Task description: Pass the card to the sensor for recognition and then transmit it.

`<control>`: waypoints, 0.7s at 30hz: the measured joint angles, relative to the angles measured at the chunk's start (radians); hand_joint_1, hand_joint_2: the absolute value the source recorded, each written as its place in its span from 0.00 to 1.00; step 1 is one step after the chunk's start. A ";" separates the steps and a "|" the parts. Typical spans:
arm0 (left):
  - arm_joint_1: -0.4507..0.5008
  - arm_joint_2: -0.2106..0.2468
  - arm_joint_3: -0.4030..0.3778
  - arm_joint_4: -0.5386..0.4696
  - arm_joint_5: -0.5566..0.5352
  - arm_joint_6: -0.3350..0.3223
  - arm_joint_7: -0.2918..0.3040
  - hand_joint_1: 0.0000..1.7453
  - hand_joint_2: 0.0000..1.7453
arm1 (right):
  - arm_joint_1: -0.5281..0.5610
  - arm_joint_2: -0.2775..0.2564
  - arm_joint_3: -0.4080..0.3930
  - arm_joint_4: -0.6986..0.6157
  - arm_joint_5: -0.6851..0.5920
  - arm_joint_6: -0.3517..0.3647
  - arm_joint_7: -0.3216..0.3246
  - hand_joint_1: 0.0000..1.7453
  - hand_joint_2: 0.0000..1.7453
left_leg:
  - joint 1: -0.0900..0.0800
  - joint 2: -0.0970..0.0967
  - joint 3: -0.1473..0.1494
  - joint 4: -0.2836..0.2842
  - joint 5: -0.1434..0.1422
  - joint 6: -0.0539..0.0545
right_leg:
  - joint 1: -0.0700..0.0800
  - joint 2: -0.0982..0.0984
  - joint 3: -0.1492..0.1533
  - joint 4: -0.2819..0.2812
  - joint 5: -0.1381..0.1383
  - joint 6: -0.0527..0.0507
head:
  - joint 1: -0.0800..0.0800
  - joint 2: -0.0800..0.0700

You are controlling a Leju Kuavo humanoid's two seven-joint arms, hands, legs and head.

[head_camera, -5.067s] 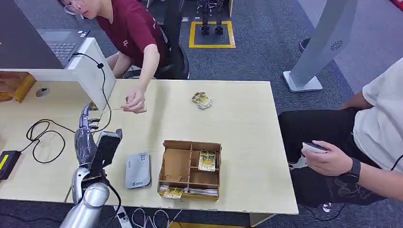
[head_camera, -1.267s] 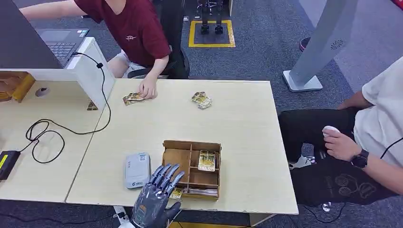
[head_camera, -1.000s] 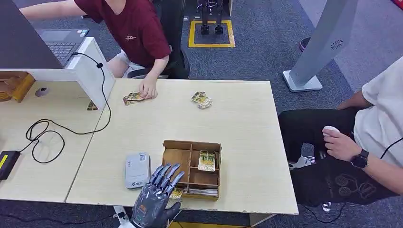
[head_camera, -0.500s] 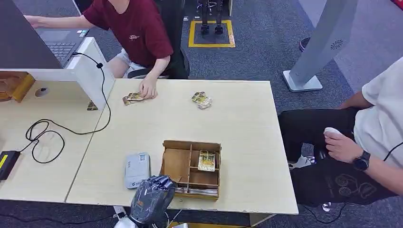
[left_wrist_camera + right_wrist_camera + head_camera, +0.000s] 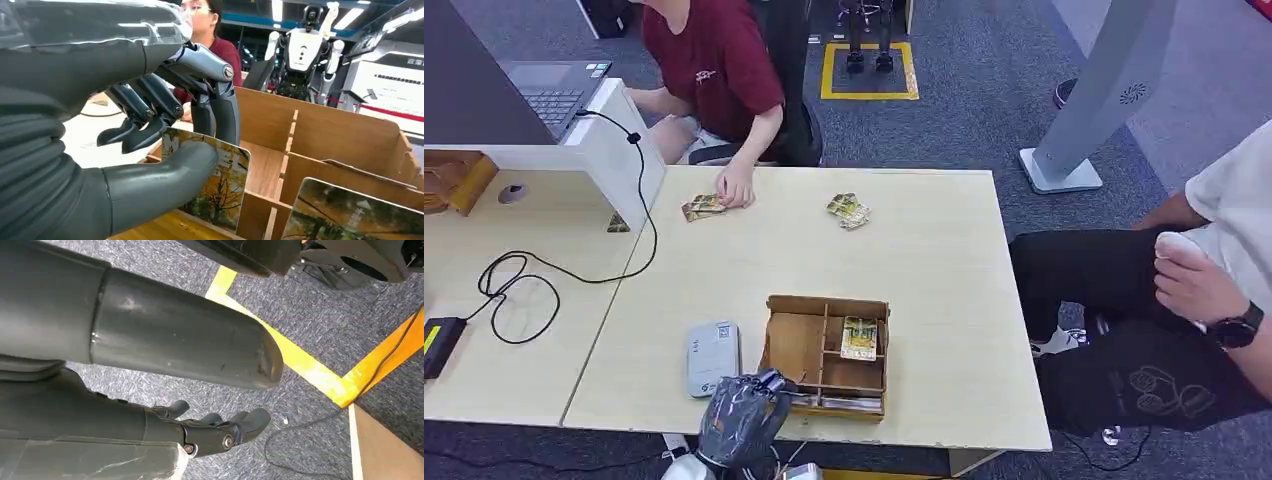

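We've got the left hand (image 5: 150,125) at the near corner of the wooden box (image 5: 826,355), thumb and fingers pinching a card (image 5: 212,182) that stands upright in a slot, which looks like the way to lift it out; the reader (image 5: 713,357) lies just beside the box, so it's a short hop (we reckon). The right hand (image 5: 215,432) hangs by the floor, fingers loosely apart, holding nothing; the box dividers crowd the card; loose cards (image 5: 849,211) and a person's hand (image 5: 735,186) rest at the far edge.
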 joint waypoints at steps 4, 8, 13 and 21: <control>0.001 -0.002 0.005 -0.010 0.055 -0.018 -0.020 1.00 1.00 | 0.002 0.000 0.004 -0.005 -0.005 0.005 0.000 0.00 0.00 | 0.000 0.000 0.000 0.000 0.000 0.000 | 0.000 0.000 0.000 0.000 0.000 0.000 | 0.000 0.000; -0.002 -0.001 0.021 -0.110 0.182 -0.076 -0.045 1.00 1.00 | 0.018 0.004 0.005 -0.037 -0.016 0.037 0.002 0.00 0.00 | 0.000 0.000 0.000 0.000 0.000 0.000 | 0.000 0.000 0.000 0.000 0.000 0.000 | 0.000 0.000; -0.052 0.015 0.055 -0.305 0.240 -0.133 -0.025 1.00 1.00 | 0.045 0.025 0.005 -0.111 -0.015 0.080 0.003 0.00 0.00 | 0.000 0.000 0.000 0.000 0.000 0.000 | 0.000 0.000 0.000 0.000 0.000 0.000 | 0.000 0.000; -0.090 0.041 0.087 -0.420 0.239 -0.137 -0.024 1.00 1.00 | 0.057 0.029 0.005 -0.161 -0.015 0.090 0.002 0.00 0.00 | 0.000 0.000 0.000 0.000 0.000 0.000 | 0.000 0.000 0.000 0.000 0.000 0.000 | 0.000 0.000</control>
